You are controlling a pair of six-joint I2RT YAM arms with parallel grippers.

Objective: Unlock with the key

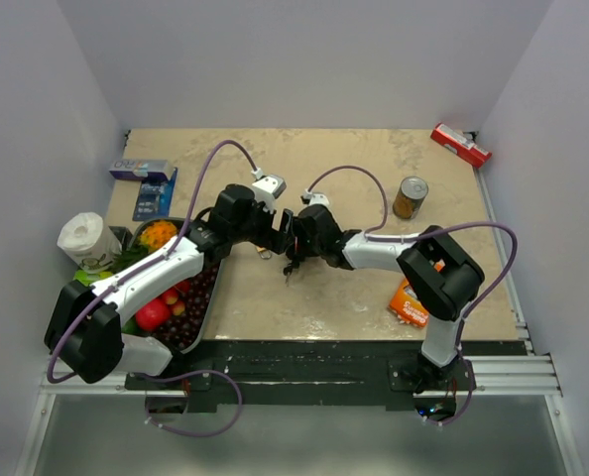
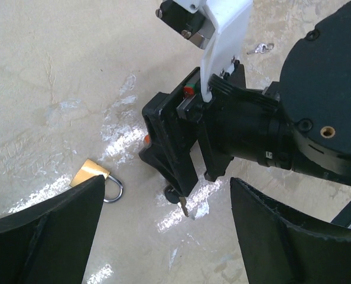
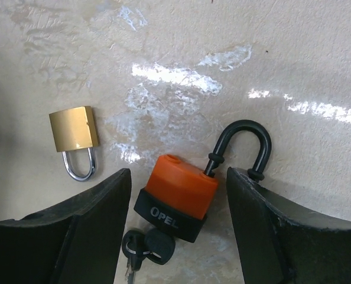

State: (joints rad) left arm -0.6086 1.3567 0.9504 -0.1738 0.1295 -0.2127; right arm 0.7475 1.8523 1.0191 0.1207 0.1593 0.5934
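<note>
The orange-bodied padlock [image 3: 181, 180] with a black base lies on the table, its black shackle [image 3: 243, 142] swung open. Two black-headed keys [image 3: 147, 245] on a ring lie at its base; only the start of a metal blade shows. My right gripper [image 3: 178, 177] is open, one jaw on each side of this padlock, the shackle touching the right finger. A small brass padlock [image 3: 75, 129] lies shut to the left. My left gripper [image 2: 166, 186] is open and empty, facing the right gripper's fingers [image 2: 169, 142], with a key [image 2: 181, 201] below them and the brass padlock [image 2: 93, 173] by its left finger.
A tray of fruit [image 1: 207, 297] and a paper roll [image 1: 86, 241] sit at the left. Blue boxes [image 1: 146, 183] lie at the back left. A can [image 1: 410, 197], a red box [image 1: 461, 145] and an orange packet [image 1: 409, 302] are on the right. A small silver key [image 2: 259, 47] lies beyond.
</note>
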